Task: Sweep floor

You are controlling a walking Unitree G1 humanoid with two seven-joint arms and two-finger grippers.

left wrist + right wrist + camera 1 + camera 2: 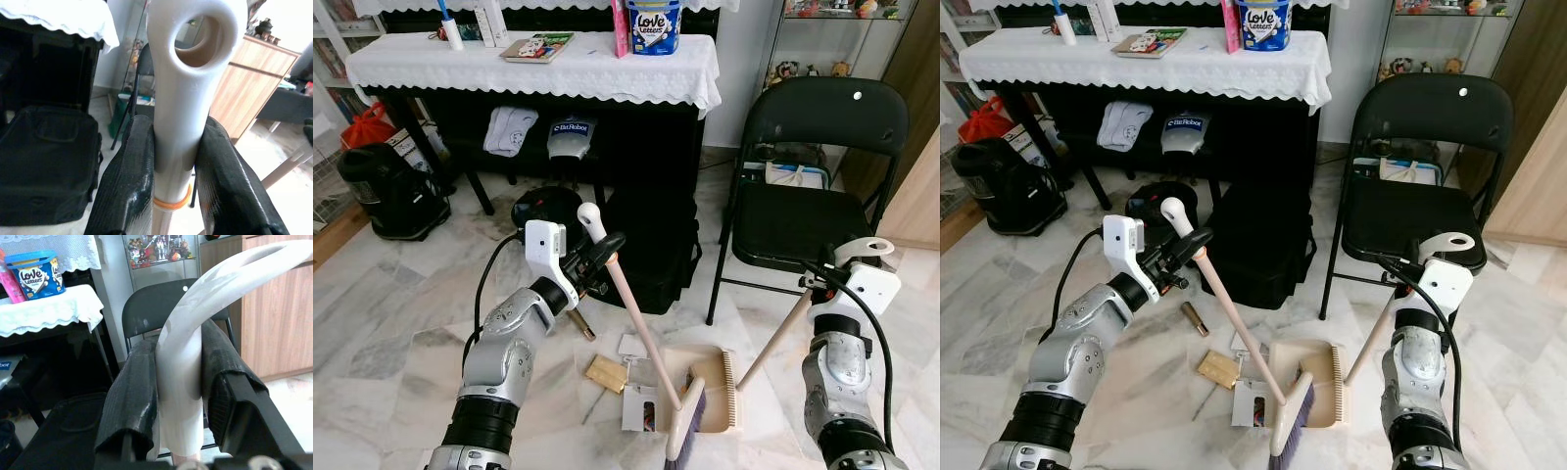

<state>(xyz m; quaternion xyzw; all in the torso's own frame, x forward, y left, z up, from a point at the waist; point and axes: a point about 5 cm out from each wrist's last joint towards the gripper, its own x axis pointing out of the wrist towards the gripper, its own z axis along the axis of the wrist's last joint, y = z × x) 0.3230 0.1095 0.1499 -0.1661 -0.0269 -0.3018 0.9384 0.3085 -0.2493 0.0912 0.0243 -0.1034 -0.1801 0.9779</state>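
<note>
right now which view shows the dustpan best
The left eye view: the dustpan lies whole on the floor beside the broom head. The right eye view shows it similarly. The right wrist view shows its white handle clamped.

Broom [641,338] bristles run off the bottom edge in our head views, so we can't tell whether they touch the floor. Scrap inside the small white box [640,405] is too small for us to identify. Dustpan [717,387] handle top sticks out above the right gripper [178,396] fingers. Left gripper [173,161] fingers cover the broom shaft below its white cap. Folding chair [803,220] right legs are blocked by our right arm.
</note>
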